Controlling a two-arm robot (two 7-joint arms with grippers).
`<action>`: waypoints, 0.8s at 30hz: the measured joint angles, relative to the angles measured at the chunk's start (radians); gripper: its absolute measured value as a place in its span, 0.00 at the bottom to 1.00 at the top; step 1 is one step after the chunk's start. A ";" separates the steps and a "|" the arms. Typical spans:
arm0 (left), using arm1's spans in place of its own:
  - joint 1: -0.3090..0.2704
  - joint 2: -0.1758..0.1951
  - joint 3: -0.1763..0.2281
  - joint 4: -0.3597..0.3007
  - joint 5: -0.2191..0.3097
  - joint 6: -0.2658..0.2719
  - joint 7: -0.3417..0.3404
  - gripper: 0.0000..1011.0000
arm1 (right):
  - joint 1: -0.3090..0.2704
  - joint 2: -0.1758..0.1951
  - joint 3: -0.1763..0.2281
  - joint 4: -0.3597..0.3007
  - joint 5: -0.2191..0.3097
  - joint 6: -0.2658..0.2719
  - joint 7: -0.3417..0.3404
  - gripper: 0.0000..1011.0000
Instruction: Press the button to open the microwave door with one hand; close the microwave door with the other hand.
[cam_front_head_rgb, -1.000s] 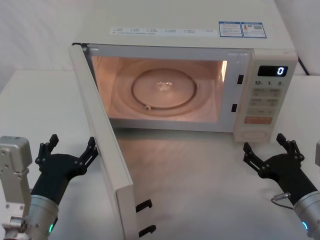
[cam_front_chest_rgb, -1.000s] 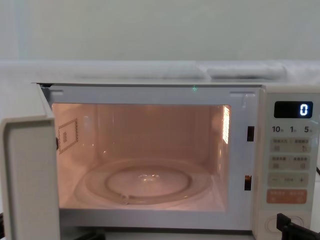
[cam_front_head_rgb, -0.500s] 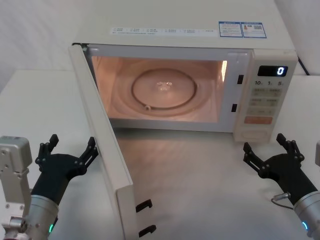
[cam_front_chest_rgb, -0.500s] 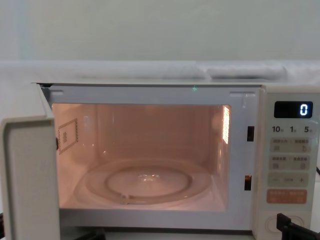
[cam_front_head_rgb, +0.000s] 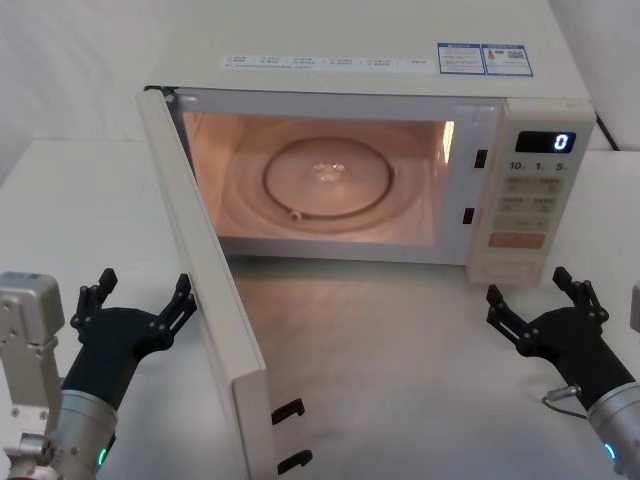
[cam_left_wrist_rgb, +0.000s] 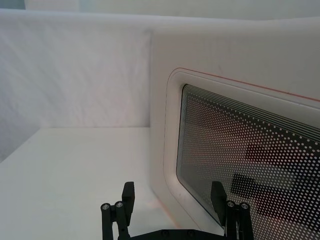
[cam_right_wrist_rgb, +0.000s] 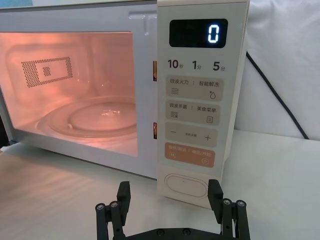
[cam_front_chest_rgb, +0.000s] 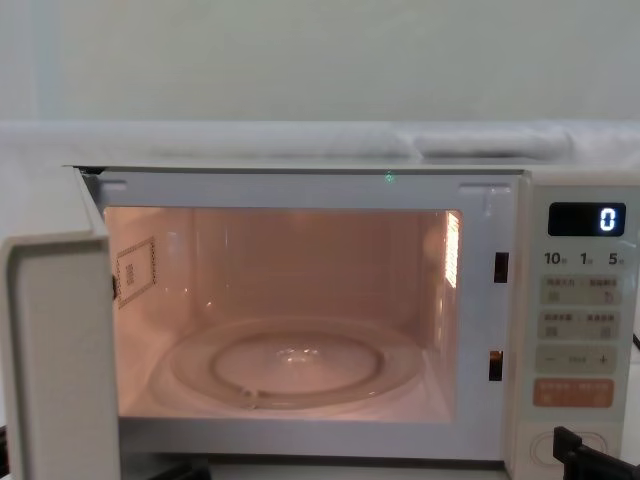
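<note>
The microwave door (cam_front_head_rgb: 215, 300) stands wide open, swung out toward me on the left, with the cavity lit orange. Its dark dotted window (cam_left_wrist_rgb: 240, 150) faces my left gripper (cam_front_head_rgb: 142, 287), which hovers open just left of the door's outer face, apart from it; its fingers (cam_left_wrist_rgb: 128, 190) point at the door's edge. The wide cream button (cam_front_head_rgb: 510, 268) sits at the bottom of the control panel (cam_right_wrist_rgb: 195, 100). My right gripper (cam_front_head_rgb: 527, 285) stands open a short way in front of the button (cam_right_wrist_rgb: 186, 186), not touching it. One fingertip (cam_front_chest_rgb: 575, 445) partly covers the button in the chest view.
The microwave (cam_front_head_rgb: 380, 60) stands on a white table (cam_front_head_rgb: 400, 380). A glass turntable (cam_front_head_rgb: 328, 178) lies inside the cavity. The display (cam_right_wrist_rgb: 212, 34) reads 0. A black cable (cam_right_wrist_rgb: 272, 95) runs behind the right side. Bare tabletop lies between the two arms.
</note>
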 joint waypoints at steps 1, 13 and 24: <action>0.000 0.000 0.000 0.000 0.000 0.000 0.000 0.99 | 0.000 0.000 0.000 0.000 0.000 0.000 0.000 0.99; 0.000 0.000 0.000 0.000 0.000 0.000 0.000 0.99 | 0.000 0.000 0.000 0.000 0.000 0.000 0.000 0.99; 0.000 0.000 0.000 0.000 0.000 0.000 0.000 0.99 | 0.000 0.000 0.000 0.000 0.000 0.000 0.000 0.99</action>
